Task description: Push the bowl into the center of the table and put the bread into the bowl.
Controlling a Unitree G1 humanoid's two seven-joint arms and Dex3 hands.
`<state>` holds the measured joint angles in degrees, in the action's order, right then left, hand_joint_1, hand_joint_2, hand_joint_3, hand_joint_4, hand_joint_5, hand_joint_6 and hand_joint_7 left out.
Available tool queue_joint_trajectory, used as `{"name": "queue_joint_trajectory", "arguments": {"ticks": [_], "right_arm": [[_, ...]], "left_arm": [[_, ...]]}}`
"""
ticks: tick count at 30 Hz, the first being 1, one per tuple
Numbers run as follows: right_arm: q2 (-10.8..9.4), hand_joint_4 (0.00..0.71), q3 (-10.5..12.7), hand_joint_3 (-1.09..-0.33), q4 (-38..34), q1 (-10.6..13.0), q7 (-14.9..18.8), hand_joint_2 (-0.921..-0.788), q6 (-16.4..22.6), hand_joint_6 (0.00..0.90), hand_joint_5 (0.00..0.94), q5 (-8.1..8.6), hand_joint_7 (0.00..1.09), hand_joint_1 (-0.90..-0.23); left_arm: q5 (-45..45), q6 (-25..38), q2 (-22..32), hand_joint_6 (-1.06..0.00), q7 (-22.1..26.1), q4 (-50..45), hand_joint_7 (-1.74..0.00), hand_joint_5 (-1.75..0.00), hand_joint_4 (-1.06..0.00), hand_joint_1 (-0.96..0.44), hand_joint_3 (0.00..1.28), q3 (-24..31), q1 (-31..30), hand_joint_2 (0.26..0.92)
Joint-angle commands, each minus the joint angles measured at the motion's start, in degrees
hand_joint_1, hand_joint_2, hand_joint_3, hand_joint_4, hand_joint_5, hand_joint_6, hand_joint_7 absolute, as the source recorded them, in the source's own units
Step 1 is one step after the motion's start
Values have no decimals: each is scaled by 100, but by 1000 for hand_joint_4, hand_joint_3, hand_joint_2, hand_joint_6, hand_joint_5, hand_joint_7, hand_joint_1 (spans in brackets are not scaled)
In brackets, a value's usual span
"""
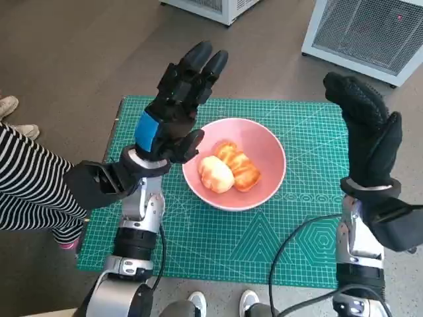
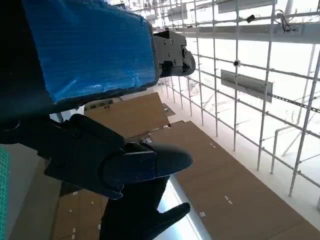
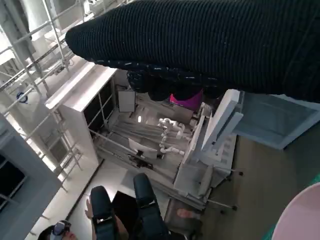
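A pink bowl (image 1: 264, 148) sits near the middle of the green cutting mat (image 1: 218, 244), with two golden bread rolls (image 1: 228, 168) inside it. My left hand (image 1: 173, 109) is raised above the mat to the left of the bowl, fingers spread and holding nothing. My right hand (image 1: 367, 129) is lifted at the mat's right edge, fingers extended, also empty. In the left wrist view the blue-taped hand (image 2: 95, 100) points up at a ceiling; in the right wrist view the glove (image 3: 200, 45) spans the top and a sliver of the bowl (image 3: 300, 220) shows.
A person in striped clothing (image 1: 30, 181) sits close to the mat's left edge. White cabinets (image 1: 367, 30) stand on the floor beyond the table. A black cable (image 1: 291, 251) loops over the mat near my right forearm.
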<state>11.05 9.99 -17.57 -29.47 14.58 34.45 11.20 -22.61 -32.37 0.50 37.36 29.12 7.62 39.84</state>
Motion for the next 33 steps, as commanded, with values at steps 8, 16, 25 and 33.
{"name": "queue_joint_trajectory", "arguments": {"ticks": [8,16,25,33], "right_arm": [[14,153,-45,-732,63,111,28,-921,-94,25,8,-21,524,-693],[8,153,-89,-732,72,94,7,-921,-150,25,7,-57,518,-693],[-22,154,-166,-731,22,9,7,-921,-261,25,6,-50,512,-696],[-68,163,-231,-725,-75,-67,63,-921,-317,26,9,-7,509,-702]], "left_arm": [[-52,36,-47,1,-23,23,-368,-169,1,-654,625,23,0,829],[12,64,29,1,-44,-19,-364,-164,1,-648,637,15,-61,821],[-8,112,185,1,-16,-53,-361,-160,1,-642,640,49,-119,815],[101,5,289,1,-92,-129,-345,-149,1,-621,645,46,-224,810]]}}
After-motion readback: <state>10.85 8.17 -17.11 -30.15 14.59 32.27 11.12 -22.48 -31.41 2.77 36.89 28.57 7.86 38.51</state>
